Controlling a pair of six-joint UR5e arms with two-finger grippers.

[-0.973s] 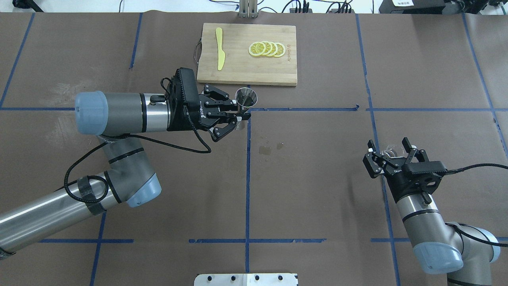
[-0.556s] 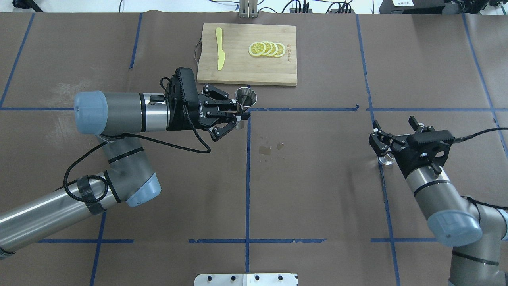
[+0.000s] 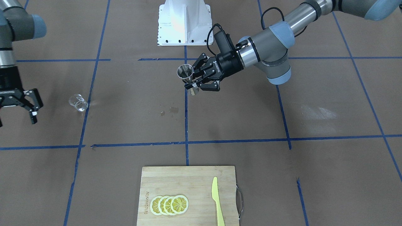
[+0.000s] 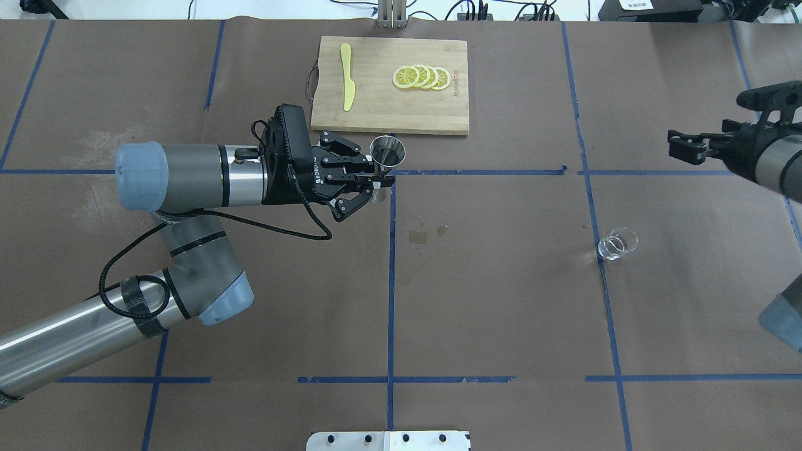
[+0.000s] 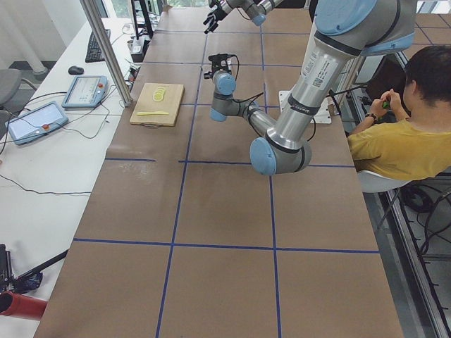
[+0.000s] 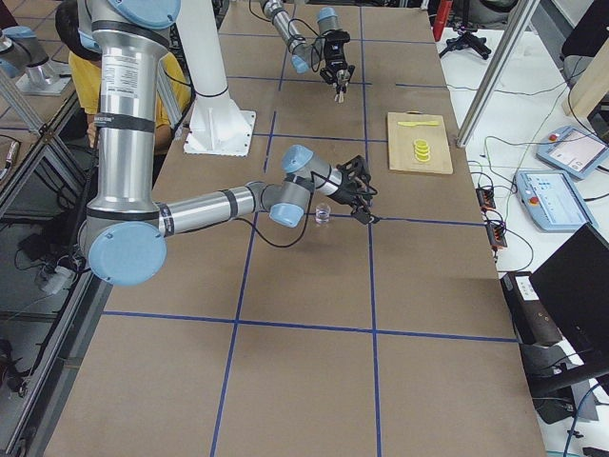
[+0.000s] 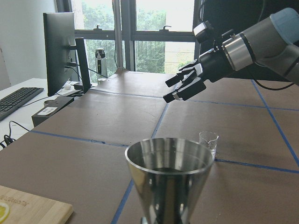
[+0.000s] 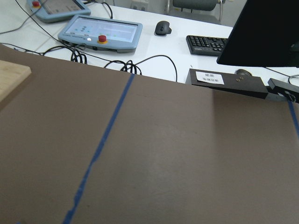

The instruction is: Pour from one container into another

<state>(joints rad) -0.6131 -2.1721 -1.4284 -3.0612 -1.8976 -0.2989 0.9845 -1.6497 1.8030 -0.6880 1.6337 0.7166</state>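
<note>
Half the jigger (image 7: 169, 177) below the left wrist view's edge.

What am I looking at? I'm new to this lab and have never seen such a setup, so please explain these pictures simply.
These are two robot arms at a paper-covered table, each ending in a two-finger gripper. One picture looks down from behind the robot, one faces it, two look from the table's ends, and two come from cameras on the wrists. The left gripper holds a steel measuring cup by its waist, upright. The right gripper is open and empty, well apart from a small glass that stands alone on the table. There is also a cutting board with lemon slices and a yellow knife.
</note>
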